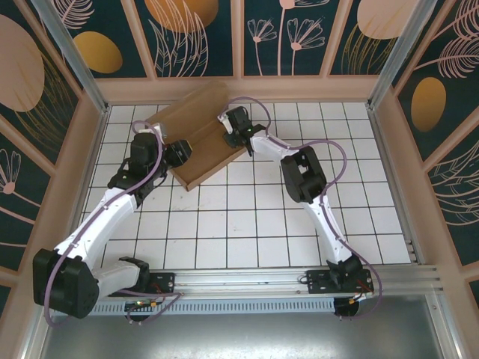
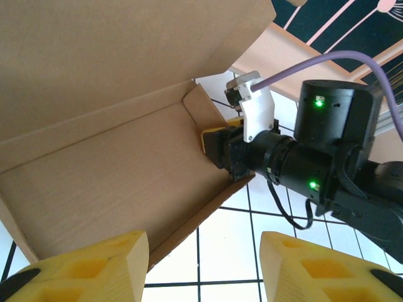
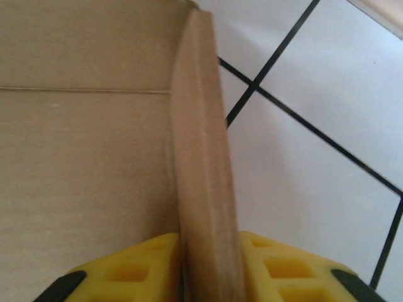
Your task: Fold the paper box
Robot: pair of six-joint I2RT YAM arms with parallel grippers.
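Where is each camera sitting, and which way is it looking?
Top external: high above and behind the arms, looking down at the tiled table; both arms show, reaching to the paper box.
Left wrist: on the left arm, looking past the open left gripper into the box, with the right gripper across it.
Right wrist: on the right arm, looking along its fingers pinching the box's side wall.
Shared: both wrist views show the right gripper on that wall.

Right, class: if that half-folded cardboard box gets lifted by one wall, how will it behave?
Probably light: the paper box is thin cardboard. Its side wall stands straight in the right jaws, so fairly stiff, yet likely to hinge at creases. Pushed, it may slide on smooth tiles.
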